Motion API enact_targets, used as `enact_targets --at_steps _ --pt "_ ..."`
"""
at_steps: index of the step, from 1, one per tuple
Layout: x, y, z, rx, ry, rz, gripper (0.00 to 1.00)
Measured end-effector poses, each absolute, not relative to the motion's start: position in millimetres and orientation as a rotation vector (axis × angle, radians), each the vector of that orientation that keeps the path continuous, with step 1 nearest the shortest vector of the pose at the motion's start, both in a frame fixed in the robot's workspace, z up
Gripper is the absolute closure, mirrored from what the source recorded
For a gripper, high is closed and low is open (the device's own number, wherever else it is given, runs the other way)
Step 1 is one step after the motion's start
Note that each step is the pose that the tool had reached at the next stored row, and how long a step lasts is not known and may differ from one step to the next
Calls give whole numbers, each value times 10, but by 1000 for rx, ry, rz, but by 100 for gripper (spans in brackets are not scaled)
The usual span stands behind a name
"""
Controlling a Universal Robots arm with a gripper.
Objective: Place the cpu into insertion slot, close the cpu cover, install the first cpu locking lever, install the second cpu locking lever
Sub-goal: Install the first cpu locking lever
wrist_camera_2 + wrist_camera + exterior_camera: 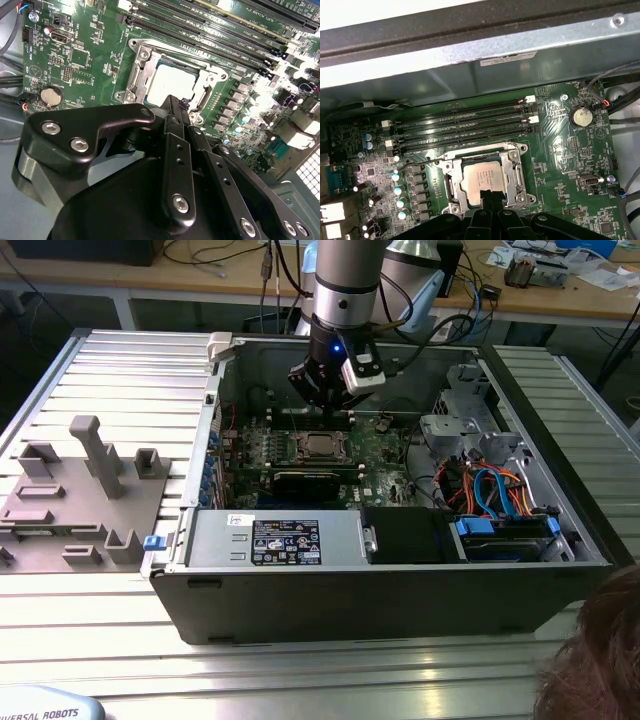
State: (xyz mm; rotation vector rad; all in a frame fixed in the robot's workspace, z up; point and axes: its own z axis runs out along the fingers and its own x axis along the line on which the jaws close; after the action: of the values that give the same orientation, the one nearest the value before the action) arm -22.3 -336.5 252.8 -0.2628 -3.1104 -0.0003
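The gripper (334, 410) is seen lowered into the open computer case (400, 600), which rests on the ribbed tabletop (300, 670). In both wrist views its fingers are pressed together, tip against tip, with nothing held between them (176, 103) (490, 193).

The cpu (482, 176) is found directly below and just ahead of the closed tips, seated square in its socket on the green board (560, 150). In the second wrist view the tips are set over the near edge of the cpu (169, 82). Whether that edge is touched cannot be told. In the exterior view the cpu (320, 446) lies straight under the gripper.

The cpu cover (514, 167) is seen as a silvery frame around the chip. It is judged to lie flat, with the chip's top showing through its window (137, 75). The frame's sides are lined up with the memory slots (465, 122), which lie beyond the socket as reckoned from the gripper. The placing of the chip is thus judged done, and the cover is judged down.
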Motion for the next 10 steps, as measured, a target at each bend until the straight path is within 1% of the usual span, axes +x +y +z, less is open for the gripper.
enact_targets --at_steps 10 --pt "-223 -3366 2528 -246 -3112 0 89"
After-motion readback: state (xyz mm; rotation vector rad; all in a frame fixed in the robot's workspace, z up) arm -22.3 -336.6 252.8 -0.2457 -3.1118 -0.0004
